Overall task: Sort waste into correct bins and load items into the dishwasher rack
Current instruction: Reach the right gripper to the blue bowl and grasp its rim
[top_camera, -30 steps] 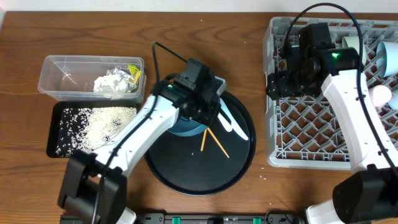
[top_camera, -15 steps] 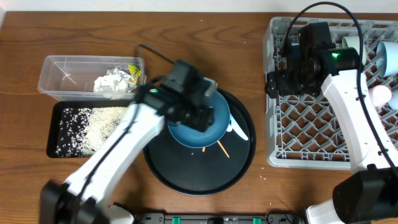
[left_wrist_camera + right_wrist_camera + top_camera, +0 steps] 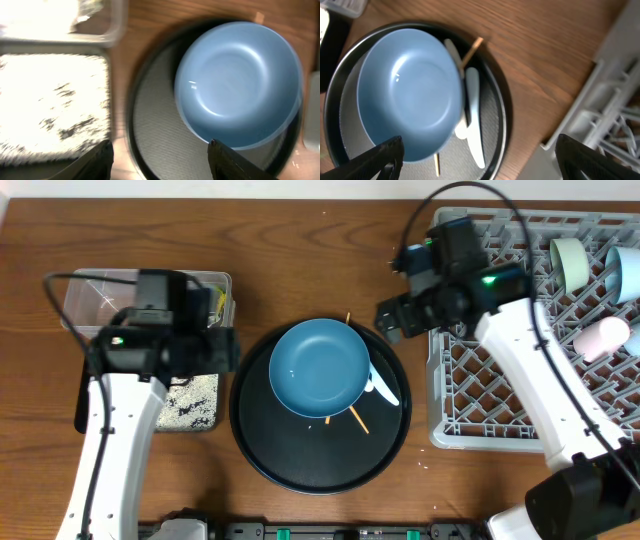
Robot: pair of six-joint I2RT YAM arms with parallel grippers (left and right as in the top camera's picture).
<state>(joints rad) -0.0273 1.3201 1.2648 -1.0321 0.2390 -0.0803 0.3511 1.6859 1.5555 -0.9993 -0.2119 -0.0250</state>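
Over the last second the left arm has swung off the round black plastic tray [image 3: 300, 465] to a position above the two bins. The right arm has come off the large grey lattice dishwasher rack [image 3: 470, 390] toward the tray. The large blue bowl [image 3: 320, 367] now sits upright on the round tray, released, and it looks empty.

- **Left gripper [image 3: 159, 162]:** fingers spread wide, holding nothing.
- **Right gripper [image 3: 480, 160]:** fingers also spread wide and empty, hovering above the tray's right rim.

Treat the bowl's contents as tipped out. The loose white rice [image 3: 195, 395] lies in the shallow black rectangular tray [image 3: 85, 395]. The clear plastic tub [image 3: 85, 290] sits behind it, its contents hidden by the arm.

The bowl is probably the next item for the rack. It partly covers the white plastic spoon [image 3: 385, 387] and the thin wooden chopsticks [image 3: 352, 417], so expect them to shift when you lift it.

The brown wooden tabletop [image 3: 300, 260] carries a few pale specks near the rack's front corner, too small to identify. No room beyond the table is in view.
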